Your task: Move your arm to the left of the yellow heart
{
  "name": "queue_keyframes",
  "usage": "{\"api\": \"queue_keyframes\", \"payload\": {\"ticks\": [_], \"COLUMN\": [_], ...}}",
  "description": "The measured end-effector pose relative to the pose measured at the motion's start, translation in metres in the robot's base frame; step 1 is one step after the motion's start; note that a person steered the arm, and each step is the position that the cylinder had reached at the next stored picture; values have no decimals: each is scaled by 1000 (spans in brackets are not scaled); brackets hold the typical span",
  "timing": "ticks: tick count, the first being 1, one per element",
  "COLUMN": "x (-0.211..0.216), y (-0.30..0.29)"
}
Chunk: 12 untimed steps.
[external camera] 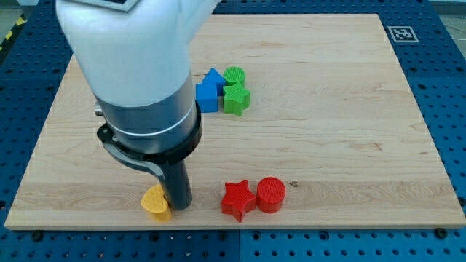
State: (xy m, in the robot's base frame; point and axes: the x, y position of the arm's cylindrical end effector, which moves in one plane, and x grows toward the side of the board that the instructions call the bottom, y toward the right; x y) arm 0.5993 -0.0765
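Our tip [179,207] has no hand to read; it touches the yellow heart's [155,203] right side near the board's [328,124] bottom edge, left of the red star [237,199].

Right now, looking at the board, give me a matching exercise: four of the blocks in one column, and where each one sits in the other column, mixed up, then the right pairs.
Blocks:
1. yellow heart
2. red star
3. red cylinder
4. green star

Places:
A. at the view's top, right of the blue blocks
B. rightmost along the view's bottom
C. just left of my tip
D. between my tip and the red cylinder

Pairs: 1-C, 2-D, 3-B, 4-A
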Motion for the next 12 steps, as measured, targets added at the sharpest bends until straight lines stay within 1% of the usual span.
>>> {"api": "queue_keyframes", "payload": {"ticks": [2, 3, 4, 5, 6, 7, 9, 10, 11, 12], "x": [13, 13, 13, -10, -35, -51, -12, 19, 19, 19], "y": [-8, -33, -43, -37, -65, -108, -191, -193, -191, -159]}}
